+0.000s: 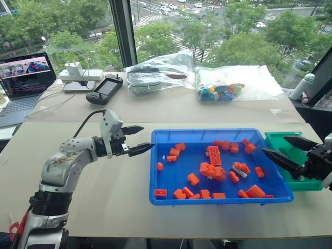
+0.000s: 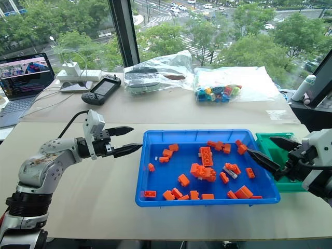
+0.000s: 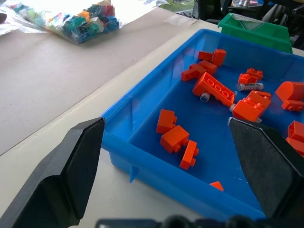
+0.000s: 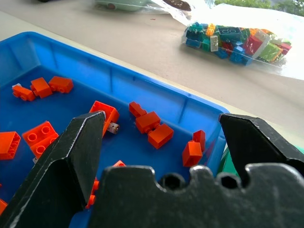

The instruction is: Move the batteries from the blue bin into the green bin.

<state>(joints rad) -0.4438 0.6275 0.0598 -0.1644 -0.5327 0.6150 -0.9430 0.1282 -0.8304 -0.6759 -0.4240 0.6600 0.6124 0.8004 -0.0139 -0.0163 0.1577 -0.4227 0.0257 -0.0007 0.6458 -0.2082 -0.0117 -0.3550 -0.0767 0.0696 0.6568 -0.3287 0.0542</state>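
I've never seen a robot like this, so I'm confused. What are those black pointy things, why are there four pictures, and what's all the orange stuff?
The black pointy things are the robot's fingers, two per arm. The left gripper and the right gripper are both open and hold nothing.

Two pictures come from the robot's head, like its two eyes, looking down over the table. The other two come from small cameras on its wrists, looking out between the fingers.

On the table sits the blue bin, full of orange toy bricks. Hidden among them are small grey batteries, the things the robot should move. Beside it, on the robot's right, stands the green bin, where they should go.

Farther back lie a bag of coloured bricks, a laptop and a handheld controller.
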